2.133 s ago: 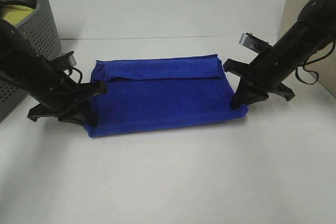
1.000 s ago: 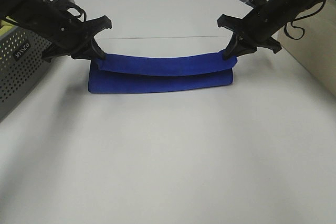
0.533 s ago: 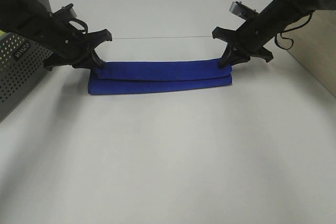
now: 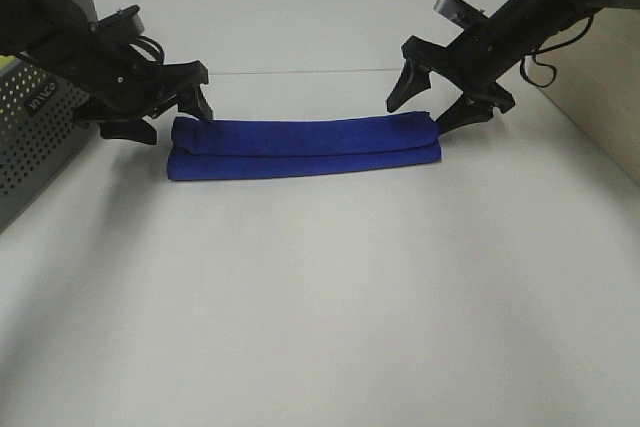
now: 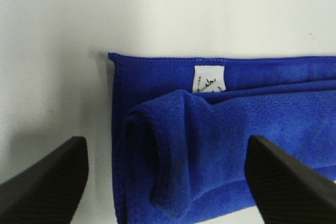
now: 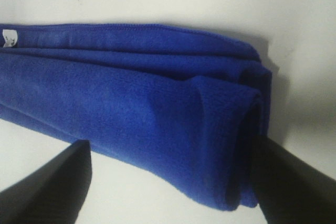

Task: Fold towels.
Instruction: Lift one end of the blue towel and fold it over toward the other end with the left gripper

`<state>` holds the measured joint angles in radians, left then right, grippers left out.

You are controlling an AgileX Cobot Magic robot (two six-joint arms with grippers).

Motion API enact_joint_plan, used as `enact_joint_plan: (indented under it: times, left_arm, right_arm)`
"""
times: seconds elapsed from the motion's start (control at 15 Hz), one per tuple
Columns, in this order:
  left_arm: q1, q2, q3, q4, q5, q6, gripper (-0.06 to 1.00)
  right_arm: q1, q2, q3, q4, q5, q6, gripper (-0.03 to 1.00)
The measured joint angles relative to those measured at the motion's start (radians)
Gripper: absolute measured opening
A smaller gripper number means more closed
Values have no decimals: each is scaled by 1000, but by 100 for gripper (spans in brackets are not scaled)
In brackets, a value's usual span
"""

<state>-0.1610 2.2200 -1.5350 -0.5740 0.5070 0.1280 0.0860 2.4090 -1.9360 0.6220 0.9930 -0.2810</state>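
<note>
Resting towel (image 4: 305, 147): blue, folded into a long narrow band, flat on the far half of the white table (image 4: 320, 297), between the two arms.
Towel layers: upper fold sitting on a lower layer; rounded fold ends visible in both wrist views.
Towel label (image 5: 209, 78): small, white, on the lower layer near the left end; print unreadable.
Left gripper (image 4: 175, 125): at the towel's left end, spread wide, gripping nothing; fingers (image 5: 47, 182) either side of the rounded fold end.
Right gripper (image 4: 416, 119): at the towel's right end, spread wide, gripping nothing; fingers (image 6: 52, 182) astride the end of the band.
Finger contact with cloth: cannot tell at either end.
Basket (image 4: 40, 117): grey, perforated, at the table's left edge, beside the left arm, apart from the towel.
</note>
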Motion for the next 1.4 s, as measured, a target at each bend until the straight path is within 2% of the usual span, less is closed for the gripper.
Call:
enact_joint_plan:
  times: [0.13,0.27,0.47,0.73,0.93,1.07,1.13,1.4]
  left_arm:
    - [0,-6,-3,59,19,-68,78]
    - [0,13,-4,67,22,-102,78]
    - [0,55,-4,13,15,-106,78]
    - [-16,74,-12,-63,-12,-33,76]
    - [-28,84,-12,-92,-17,-6,50]
    - [-20,90,-12,-92,-11,-22,18]
    - [-11,89,-12,-88,-3,-24,9]
    - [61,24,-11,-14,74,-28,9]
  right_arm:
    - [0,0,-7,3,42,0,78]
    - [0,-1,-7,-12,50,0,78]
    - [0,-2,-7,-23,50,0,78]
    - [0,-2,-7,-23,50,0,78]
    - [0,-2,-7,-23,41,1,78]
    - [0,-2,-7,-23,41,7,78]
    - [0,-2,-7,-23,40,8,78]
    - [0,-2,-7,-23,40,10,78]
